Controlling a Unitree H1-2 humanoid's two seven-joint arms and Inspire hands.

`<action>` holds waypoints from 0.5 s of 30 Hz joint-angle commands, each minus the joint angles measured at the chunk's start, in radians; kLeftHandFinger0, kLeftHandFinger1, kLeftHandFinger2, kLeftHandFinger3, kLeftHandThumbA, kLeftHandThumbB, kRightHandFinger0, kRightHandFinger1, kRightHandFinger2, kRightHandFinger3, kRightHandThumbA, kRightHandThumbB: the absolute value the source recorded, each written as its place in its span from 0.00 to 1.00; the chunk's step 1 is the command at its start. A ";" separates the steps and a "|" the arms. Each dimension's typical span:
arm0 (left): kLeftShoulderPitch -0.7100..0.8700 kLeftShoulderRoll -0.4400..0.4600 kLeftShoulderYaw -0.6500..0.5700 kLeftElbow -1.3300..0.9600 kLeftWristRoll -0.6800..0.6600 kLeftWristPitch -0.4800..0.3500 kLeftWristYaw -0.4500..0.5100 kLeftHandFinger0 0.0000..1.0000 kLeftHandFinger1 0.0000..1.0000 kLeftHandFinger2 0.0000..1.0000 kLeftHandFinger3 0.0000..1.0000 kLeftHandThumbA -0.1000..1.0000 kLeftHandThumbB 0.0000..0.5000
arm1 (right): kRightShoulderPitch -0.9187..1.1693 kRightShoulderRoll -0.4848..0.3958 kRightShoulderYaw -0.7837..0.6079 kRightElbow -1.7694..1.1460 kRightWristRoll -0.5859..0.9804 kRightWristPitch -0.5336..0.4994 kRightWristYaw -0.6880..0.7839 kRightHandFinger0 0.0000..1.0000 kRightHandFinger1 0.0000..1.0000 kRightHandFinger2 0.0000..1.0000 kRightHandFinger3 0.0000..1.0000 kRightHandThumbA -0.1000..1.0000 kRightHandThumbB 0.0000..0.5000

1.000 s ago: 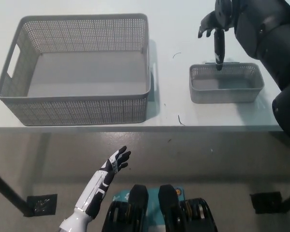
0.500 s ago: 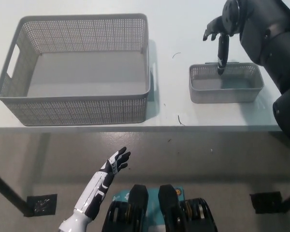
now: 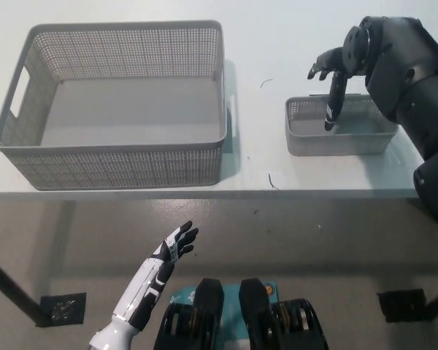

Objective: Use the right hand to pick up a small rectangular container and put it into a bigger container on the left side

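Observation:
A small grey mesh container (image 3: 341,127) stands on the white table at the right. My black right hand (image 3: 331,76) hangs over its far rim, open, with one finger (image 3: 331,106) reaching down inside it and the others spread above. Whether that finger touches the container I cannot tell. The big grey mesh basket (image 3: 120,102) sits at the table's left and holds nothing. My white left hand (image 3: 171,248) rests open below the table's front edge at the lower left.
The table's front edge (image 3: 204,193) runs across the middle of the view, with floor below it. Bare tabletop (image 3: 259,109) separates the two containers, marked by small dark specks.
My right hand has moved down and toward me, so its finger now reaches deeper into the small container. The containers and left hand have not moved.

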 commanded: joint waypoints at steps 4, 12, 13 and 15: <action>-0.011 0.006 0.003 -0.029 0.018 -0.029 0.002 1.00 1.00 1.00 1.00 1.00 0.75 | -0.004 -0.022 0.034 0.004 -0.054 -0.030 -0.070 1.00 1.00 1.00 1.00 1.00 0.89; -0.016 0.007 0.003 -0.017 0.004 -0.035 -0.005 1.00 1.00 1.00 1.00 1.00 0.77 | 0.049 -0.025 0.063 0.010 -0.077 -0.029 -0.080 1.00 1.00 1.00 1.00 1.00 0.85; -0.020 0.009 0.004 -0.017 0.007 -0.032 -0.005 1.00 1.00 1.00 1.00 1.00 0.77 | 0.060 -0.029 0.060 0.010 -0.073 -0.026 -0.095 1.00 1.00 1.00 1.00 1.00 0.83; -0.020 0.007 0.004 -0.016 0.004 -0.035 -0.005 1.00 1.00 1.00 1.00 1.00 0.76 | 0.069 -0.030 0.056 0.011 -0.068 -0.020 -0.095 1.00 1.00 1.00 1.00 1.00 0.78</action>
